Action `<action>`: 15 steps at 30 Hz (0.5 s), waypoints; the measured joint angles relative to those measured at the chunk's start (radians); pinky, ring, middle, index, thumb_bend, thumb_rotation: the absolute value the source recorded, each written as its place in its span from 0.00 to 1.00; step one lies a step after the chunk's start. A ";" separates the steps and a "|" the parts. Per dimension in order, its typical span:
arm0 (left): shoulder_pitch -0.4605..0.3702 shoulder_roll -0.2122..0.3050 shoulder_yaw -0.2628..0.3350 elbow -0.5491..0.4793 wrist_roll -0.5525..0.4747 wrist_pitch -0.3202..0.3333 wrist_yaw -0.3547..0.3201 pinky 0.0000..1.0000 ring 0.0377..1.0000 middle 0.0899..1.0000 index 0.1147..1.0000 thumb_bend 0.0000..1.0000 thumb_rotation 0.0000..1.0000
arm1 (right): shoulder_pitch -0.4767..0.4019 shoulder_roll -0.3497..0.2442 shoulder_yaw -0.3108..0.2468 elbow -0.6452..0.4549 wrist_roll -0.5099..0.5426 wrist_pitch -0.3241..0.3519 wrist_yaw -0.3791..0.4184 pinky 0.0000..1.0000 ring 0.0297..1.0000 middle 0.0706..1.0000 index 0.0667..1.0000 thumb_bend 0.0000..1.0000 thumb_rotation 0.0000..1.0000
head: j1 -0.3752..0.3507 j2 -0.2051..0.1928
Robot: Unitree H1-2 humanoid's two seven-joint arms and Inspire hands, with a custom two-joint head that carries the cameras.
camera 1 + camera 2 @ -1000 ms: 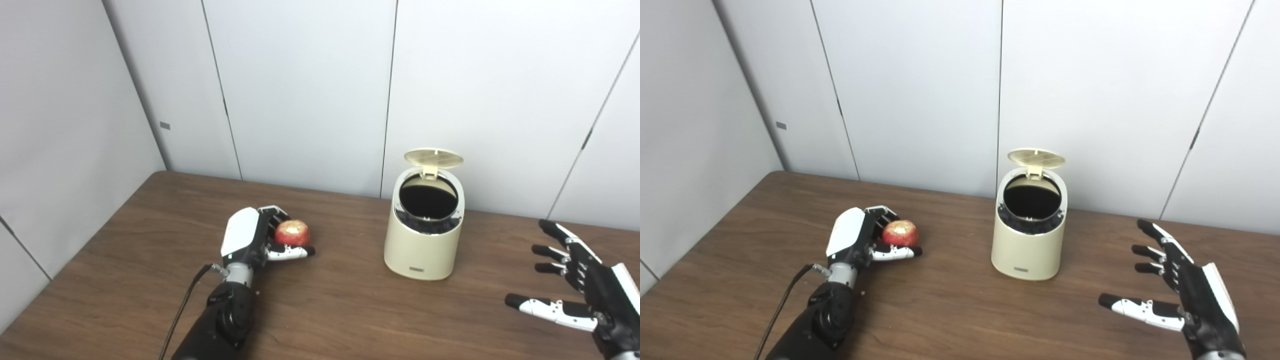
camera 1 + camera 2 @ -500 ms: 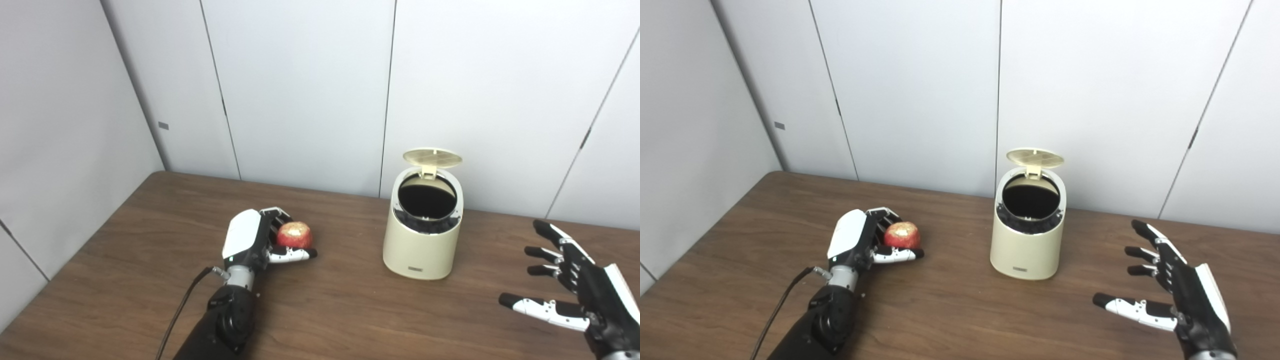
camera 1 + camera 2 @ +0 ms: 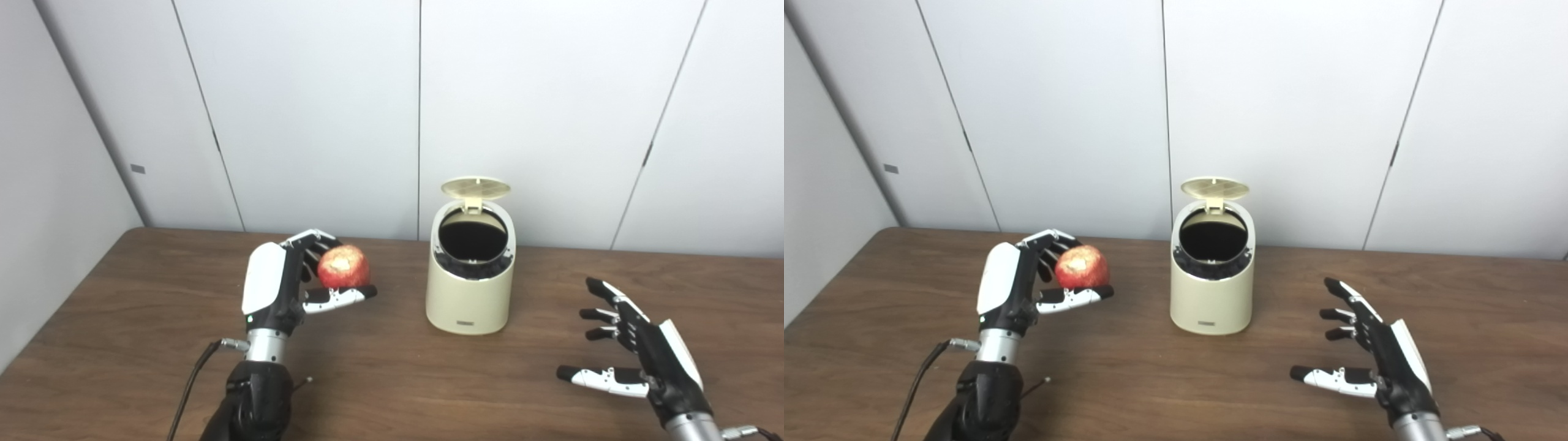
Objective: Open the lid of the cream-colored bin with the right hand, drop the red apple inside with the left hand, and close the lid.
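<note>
One red apple (image 3: 343, 267) in play, and your left hand (image 3: 283, 283) grips it: fingers curl around its back, thumb runs underneath. Apple is off the table (image 3: 392, 392) now, held up left of the bin and well apart from it; a second ago it sat low by the wood in that same grip. You have raised the forearm more upright.

Cream-colored bin (image 3: 470, 294) stands upright near the table's far edge, close to the wall panels (image 3: 306, 110). Its lid (image 3: 476, 187) is tipped up and back on the rear hinge, dark mouth open toward you. Same as before.

Your right hand (image 3: 637, 355) is empty, fingers spread apart, palm turned inward, thumb pointing left. It hovers right of the bin, well clear. It sits a little nearer the bin than a second ago, though the whole view has swung too, so part of that is camera.

Black cable (image 3: 190, 392) trails from your left wrist toward the near edge.
</note>
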 measured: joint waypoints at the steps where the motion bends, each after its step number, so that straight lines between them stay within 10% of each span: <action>1: -0.002 -0.015 0.001 -0.013 -0.022 -0.006 -0.012 0.32 0.37 0.42 0.42 0.52 0.00 | -0.001 0.002 0.000 0.000 -0.003 0.000 -0.005 0.62 0.76 0.89 0.86 0.77 0.13 | -0.006 0.000; 15: -0.055 -0.121 -0.041 -0.073 -0.054 -0.019 -0.094 0.34 0.38 0.43 0.41 0.53 0.00 | -0.004 0.006 0.013 0.010 -0.038 -0.001 -0.013 0.62 0.77 0.89 0.87 0.77 0.17 | -0.023 0.000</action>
